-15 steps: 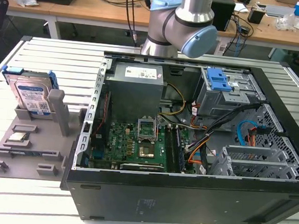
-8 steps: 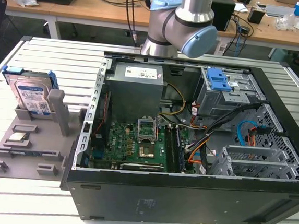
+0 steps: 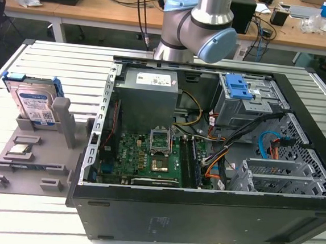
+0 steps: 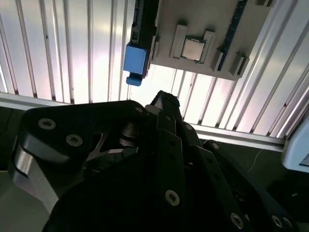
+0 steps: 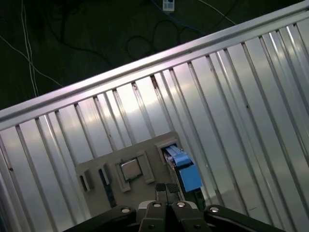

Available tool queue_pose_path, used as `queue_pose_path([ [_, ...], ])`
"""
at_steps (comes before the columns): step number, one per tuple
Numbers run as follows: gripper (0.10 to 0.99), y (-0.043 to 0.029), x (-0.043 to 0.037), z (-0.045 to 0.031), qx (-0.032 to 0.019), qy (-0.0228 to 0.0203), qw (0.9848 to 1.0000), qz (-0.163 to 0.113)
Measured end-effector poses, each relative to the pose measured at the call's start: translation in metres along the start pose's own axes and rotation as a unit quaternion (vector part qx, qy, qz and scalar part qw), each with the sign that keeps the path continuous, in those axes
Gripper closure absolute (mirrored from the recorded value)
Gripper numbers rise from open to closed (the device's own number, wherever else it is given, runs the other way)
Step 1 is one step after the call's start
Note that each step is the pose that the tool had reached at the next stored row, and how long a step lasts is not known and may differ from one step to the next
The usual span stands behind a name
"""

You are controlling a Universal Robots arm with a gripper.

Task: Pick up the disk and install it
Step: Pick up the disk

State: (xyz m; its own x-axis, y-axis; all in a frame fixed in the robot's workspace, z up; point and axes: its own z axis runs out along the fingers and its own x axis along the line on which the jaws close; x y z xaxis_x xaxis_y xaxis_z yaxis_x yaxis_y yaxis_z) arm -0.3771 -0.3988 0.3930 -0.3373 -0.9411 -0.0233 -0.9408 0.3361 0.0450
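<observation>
Gripper: fingertips pressed together, nothing between them; raised over the slatted table, pointing down at the fixture tray.
Disk: hard drive with blue rails, standing on edge in a slot of the grey fixture tray, label facing out; edge-on in both wrist views. No contact with the gripper.
CPU chip: lying flat in a tray pocket, near the disk.
Computer case: open, on the table at the exterior view's right of the tray.
Drive cage: grey, inside the case, far corner, blue latch on top.
Arm: joint behind the case.
</observation>
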Motion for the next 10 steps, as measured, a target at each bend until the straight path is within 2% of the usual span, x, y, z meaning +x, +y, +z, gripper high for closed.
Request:
queue_pose_path([
  [3, 0.98, 0.0, 0.0, 0.0, -0.0004, 0.0007, 0.9999, -0.015],
  [4, 0.98, 0.0, 0.0, 0.0, -0.0007, 0.0014, 0.9995, -0.03],
  [7, 0.98, 0.0, 0.0, 0.0, -0.0011, 0.0021, 0.9989, -0.046],
  [10, 0.98, 0.0, 0.0, 0.0, -0.0017, 0.0032, 0.9975, -0.071],
])
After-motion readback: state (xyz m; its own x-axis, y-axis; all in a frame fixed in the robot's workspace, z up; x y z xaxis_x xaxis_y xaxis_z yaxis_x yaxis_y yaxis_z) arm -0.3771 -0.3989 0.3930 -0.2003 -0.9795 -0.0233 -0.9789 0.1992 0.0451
